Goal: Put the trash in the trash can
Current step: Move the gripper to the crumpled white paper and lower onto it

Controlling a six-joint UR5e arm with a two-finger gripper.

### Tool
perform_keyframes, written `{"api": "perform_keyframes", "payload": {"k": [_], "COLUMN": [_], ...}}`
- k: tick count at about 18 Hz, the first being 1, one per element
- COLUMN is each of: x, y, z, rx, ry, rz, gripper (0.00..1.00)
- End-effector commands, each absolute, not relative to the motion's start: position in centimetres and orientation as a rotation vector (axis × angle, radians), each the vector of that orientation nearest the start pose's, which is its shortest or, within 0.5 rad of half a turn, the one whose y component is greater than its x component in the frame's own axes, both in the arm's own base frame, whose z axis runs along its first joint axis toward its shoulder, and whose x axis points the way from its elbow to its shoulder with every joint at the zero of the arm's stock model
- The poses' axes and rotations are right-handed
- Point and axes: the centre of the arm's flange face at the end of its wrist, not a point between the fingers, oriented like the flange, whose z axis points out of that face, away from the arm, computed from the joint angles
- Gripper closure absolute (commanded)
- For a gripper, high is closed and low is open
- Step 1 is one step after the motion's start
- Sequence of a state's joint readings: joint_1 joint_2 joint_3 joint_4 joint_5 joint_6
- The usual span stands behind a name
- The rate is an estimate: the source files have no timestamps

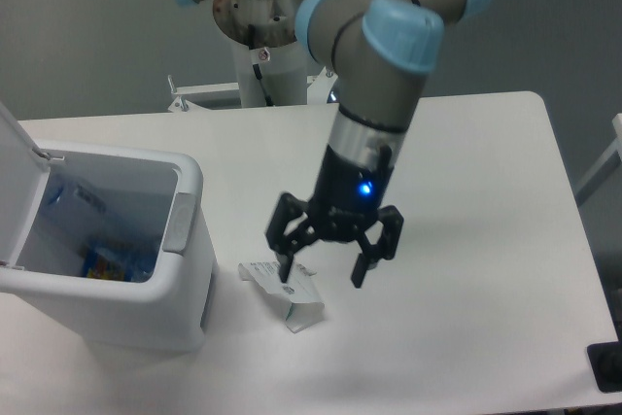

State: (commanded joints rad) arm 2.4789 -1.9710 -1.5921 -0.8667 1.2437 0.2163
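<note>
The white trash can (190, 240) stands at the left with its lid (15, 172) swung up. Inside it lies the clear bottle (83, 203) against the back wall, with blue and yellow packaging below it. The grey-white carton piece (287, 293) lies on the table to the right of the can. My gripper (321, 276) hangs open high above the carton's right part, one finger (285, 267) over the carton and the other to its right. Nothing is between the fingers.
The white table (466, 240) stretches to the right of the carton. The arm's base column (262, 65) rises behind the table's far edge. A black object (607, 366) sits at the table's front right corner.
</note>
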Motion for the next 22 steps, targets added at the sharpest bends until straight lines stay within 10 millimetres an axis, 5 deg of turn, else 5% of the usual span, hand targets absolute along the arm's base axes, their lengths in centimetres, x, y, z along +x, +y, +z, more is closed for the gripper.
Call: {"api": "perform_keyframes", "payload": {"k": [7,14,22], "x": [-38.2,-34.4,-33.1], "y": [56.0,57.7,57.9], "z": [26.5,23.3,21.4], "rx": [-2.753,-2.906,-3.009], "ry": [-0.866,-0.836,-0.851], "rz": [-0.122,-0.127,-0.102], "gripper": [0.00,0.00,0.48]}}
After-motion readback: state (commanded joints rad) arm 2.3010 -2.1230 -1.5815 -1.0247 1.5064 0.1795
